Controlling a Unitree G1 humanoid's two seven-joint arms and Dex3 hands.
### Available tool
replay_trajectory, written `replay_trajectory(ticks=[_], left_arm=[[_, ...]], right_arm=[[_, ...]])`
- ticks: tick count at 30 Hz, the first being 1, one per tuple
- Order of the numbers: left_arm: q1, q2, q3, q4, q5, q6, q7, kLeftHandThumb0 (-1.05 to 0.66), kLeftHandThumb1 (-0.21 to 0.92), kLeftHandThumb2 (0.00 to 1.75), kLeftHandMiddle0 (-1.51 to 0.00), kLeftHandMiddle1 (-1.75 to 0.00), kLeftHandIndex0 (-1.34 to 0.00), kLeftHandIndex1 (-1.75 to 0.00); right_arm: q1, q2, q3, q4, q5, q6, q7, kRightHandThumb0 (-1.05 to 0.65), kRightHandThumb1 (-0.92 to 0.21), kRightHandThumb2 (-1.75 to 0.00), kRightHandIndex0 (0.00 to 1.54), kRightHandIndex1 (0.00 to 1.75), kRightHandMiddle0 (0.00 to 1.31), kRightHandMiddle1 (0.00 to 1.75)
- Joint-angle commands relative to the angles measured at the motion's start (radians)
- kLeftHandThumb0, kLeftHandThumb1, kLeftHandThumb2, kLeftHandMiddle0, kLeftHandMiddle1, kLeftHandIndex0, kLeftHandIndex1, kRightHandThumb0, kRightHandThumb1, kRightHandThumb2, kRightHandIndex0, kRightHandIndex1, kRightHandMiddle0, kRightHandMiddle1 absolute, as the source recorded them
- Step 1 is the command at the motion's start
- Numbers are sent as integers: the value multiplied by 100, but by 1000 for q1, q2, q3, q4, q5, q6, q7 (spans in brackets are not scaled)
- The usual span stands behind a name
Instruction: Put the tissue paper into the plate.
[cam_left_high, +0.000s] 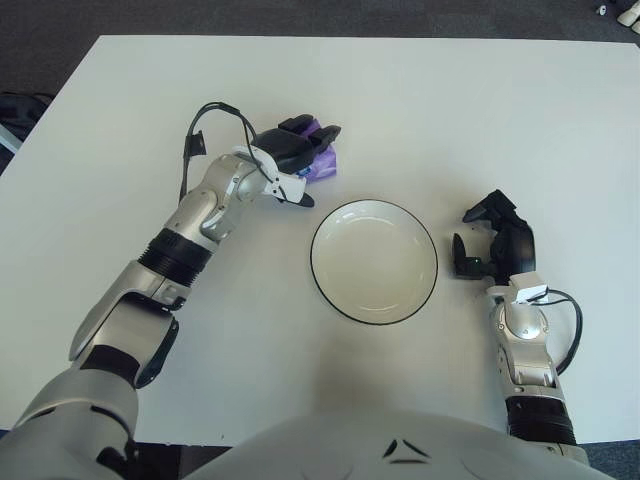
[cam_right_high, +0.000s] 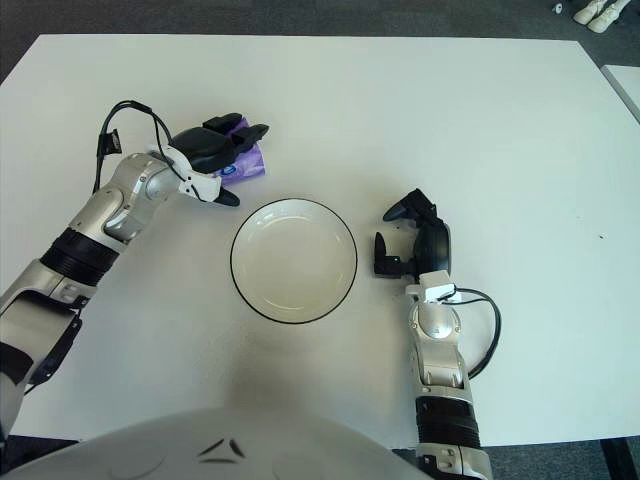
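Observation:
A purple tissue pack lies on the white table, up and left of the plate. My left hand is over it. The dark fingers reach across its top and hide most of it. The thumb sticks out below, apart from the pack, and the hand is not closed on it. The white plate with a dark rim sits at the table's middle, with nothing in it. My right hand shows just right of the plate, fingers relaxed and holding nothing.
The white table stretches wide behind and to the right. A black cable loops off my left wrist. Dark floor lies beyond the table's far edge.

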Motion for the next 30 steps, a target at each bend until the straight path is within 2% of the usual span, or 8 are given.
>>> replay_trajectory(ticks=[1, 14, 30], left_arm=[[30, -6, 12, 3, 5, 30, 25, -105, 56, 60, 0, 0, 0, 0], [80, -23, 71, -70, -43, 72, 82, -105, 57, 61, 0, 0, 0, 0], [115, -41, 117, -133, -40, 128, 172, -105, 58, 63, 0, 0, 0, 0]], right_arm=[[28, -8, -10, 33, 3, 23, 5, -1, 2, -169, 89, 170, 62, 175], [20, -9, -8, 41, 14, 17, 16, -1, 1, -168, 89, 168, 62, 175], [13, -5, -3, 42, 6, 26, 11, -1, 1, -167, 90, 166, 61, 175]])
